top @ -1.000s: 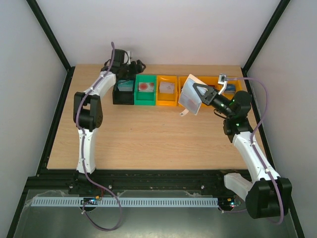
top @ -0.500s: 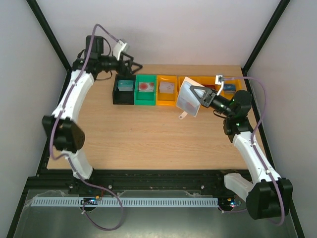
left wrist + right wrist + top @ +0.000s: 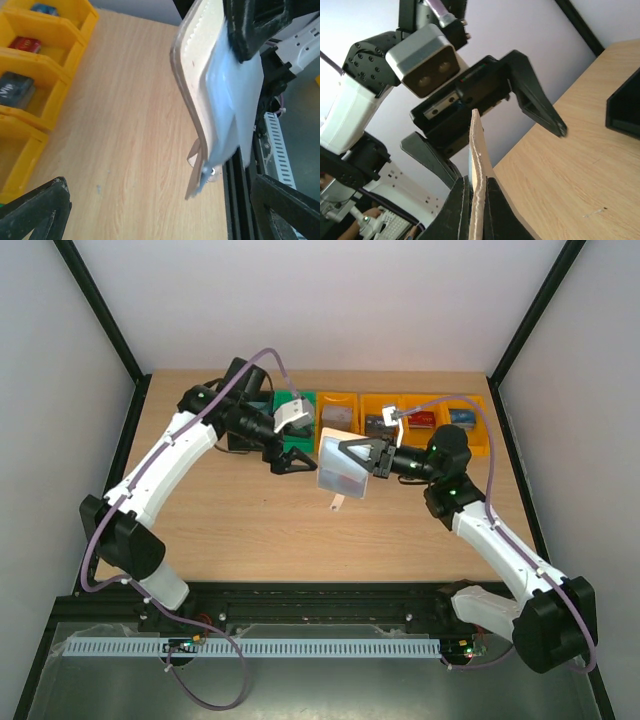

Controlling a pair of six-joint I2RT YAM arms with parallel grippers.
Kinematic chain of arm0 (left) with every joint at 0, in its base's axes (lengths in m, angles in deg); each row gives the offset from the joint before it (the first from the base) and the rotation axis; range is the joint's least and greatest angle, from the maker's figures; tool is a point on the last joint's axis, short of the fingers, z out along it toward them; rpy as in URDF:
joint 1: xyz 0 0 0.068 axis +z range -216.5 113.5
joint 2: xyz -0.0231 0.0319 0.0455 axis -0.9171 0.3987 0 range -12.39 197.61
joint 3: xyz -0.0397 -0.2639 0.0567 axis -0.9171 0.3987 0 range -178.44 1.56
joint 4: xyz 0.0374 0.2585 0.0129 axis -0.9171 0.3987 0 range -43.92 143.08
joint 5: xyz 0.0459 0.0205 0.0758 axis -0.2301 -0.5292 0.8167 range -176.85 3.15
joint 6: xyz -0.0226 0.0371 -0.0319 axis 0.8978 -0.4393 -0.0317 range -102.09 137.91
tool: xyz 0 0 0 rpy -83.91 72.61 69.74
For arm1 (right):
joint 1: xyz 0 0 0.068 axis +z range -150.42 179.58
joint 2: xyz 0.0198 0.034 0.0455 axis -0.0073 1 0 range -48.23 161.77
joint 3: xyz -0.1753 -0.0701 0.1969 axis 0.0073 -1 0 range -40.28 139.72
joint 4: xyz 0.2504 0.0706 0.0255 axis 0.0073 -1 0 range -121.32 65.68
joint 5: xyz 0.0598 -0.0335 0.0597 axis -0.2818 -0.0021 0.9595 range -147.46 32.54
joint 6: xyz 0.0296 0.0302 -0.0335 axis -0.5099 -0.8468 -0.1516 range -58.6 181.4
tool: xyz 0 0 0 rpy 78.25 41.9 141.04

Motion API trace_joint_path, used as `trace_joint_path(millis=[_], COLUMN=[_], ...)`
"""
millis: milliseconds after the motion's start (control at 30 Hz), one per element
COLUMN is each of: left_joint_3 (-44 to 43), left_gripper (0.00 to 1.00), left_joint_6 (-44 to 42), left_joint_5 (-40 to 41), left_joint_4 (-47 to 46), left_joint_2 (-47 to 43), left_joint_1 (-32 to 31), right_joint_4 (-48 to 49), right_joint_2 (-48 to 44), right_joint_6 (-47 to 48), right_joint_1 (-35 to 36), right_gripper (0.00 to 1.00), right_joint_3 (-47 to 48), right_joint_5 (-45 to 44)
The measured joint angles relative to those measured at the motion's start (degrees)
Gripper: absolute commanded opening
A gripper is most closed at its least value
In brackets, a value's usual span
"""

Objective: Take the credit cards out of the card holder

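Two arms: right one carrying, left one free, facing each other above the middle of the tabletop (image 3: 250, 530).
Card holder (image 3: 340, 468): raised clear of the tabletop, pinched at its right-hand side, broad faces upright, one edge turned toward the left arm; snap tab (image 3: 337, 503) hanging from the low end.
Right fingers (image 3: 457, 207): closed tight on the holder, one on each face.
Left fingers (image 3: 37, 210): spread fully wide, gripping nothing.
Key relation: holder just ahead of the left fingers, not touching; from the left wrist seen almost edge-on, a little right of the middle of the gap, long axis near upright there and crossing the line between the two fingers. Probably a closing onto the two faces, not onto the edges.
Nearer arm: the left, the only free one, so likely the one for pulling.
Credit cards (image 3: 420, 420): several lying in the orange bins (image 3: 82, 22) at the far edge, grey, red and blue among them. Presence of one more inside the pale blue sleeve: impossible to tell, too blurred.
Left arm pose: reached forward, elbow bent inward, wrist turned to the right.
Right arm pose: stretched forward and to the left, wrist about level, pointing at the left fingers.
Next move, as judgement: short approach to the open edge, with a much narrower gap for so thin a card.
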Motion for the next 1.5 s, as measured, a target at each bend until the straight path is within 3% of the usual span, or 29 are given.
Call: trace_joint_path(millis=[233, 300, 333, 500, 633, 667, 700, 800, 1000, 1100, 1233, 1500], left_joint_3=[0.98, 0.98, 0.98, 0.96, 0.98, 0.98, 0.98, 1.01, 3.32, 5.49, 7.8, 9.79], left_gripper=[0.99, 0.95, 0.89, 0.39, 0.07, 0.03, 0.02, 0.02, 0.02, 0.02, 0.02, 0.02], left_joint_6=[-0.59, -0.59, -0.55, 0.68, 1.55, 1.55, 1.79, 2.58, 10.25, 15.5, 23.91, 32.63], left_joint_5=[-0.22, -1.14, -1.64, -3.45, -4.68, -5.03, -5.4, -6.47, -10.19, -10.6, -10.16, -10.62], left_joint_4=[1.38, 1.6, 1.64, 1.57, 1.31, 1.31, 1.33, 1.66, -2.03, -5.35, -10.99, -16.81], left_joint_2=[0.02, 0.02, 0.02, 0.04, 0.07, 0.04, 0.07, 0.07, -0.61, -1.6, -3.32, -4.68], left_joint_1=[-4.59, -4.83, -4.81, -4.83, -4.83, -4.83, -4.83, -4.52, 0.63, 5.01, 9.49, 11.15], right_joint_4=[0.0, 0.02, 0.02, 0.02, -0.04, -0.15, -0.37, -3.3, -10.67, -13.86, -17.44, -15.85], right_joint_2=[1.03, 1.31, 1.36, 1.4, 1.4, 1.42, 1.4, 1.4, -0.85, -2.73, -3.89, 1.79], right_joint_6=[1.44, 1.55, 1.68, 1.9, 2.58, 2.84, 3.21, 5.79, 12.63, 15.76, 18.69, 16.83], right_joint_1=[2.75, 3.19, 3.48, 4.0, 4.11, 4.11, 4.11, 4.13, 1.77, -0.02, -0.33, 2.25], right_gripper=[0.02, 0.02, 0.02, 0.02, 0.02, 0.08, 0.19, 0.35, 0.52, 0.52, 0.43, 0.37], right_joint_3=[0.52, 0.68, 0.68, 0.74, 0.87, 0.98, 1.07, 2.45, 4.48, 4.5, 4.46, 4.42], right_joint_5=[0.57, 0.57, 0.57, 0.57, 0.55, 0.57, 0.48, -1.38, -7.85, -11.26, -15.56, -11.15])
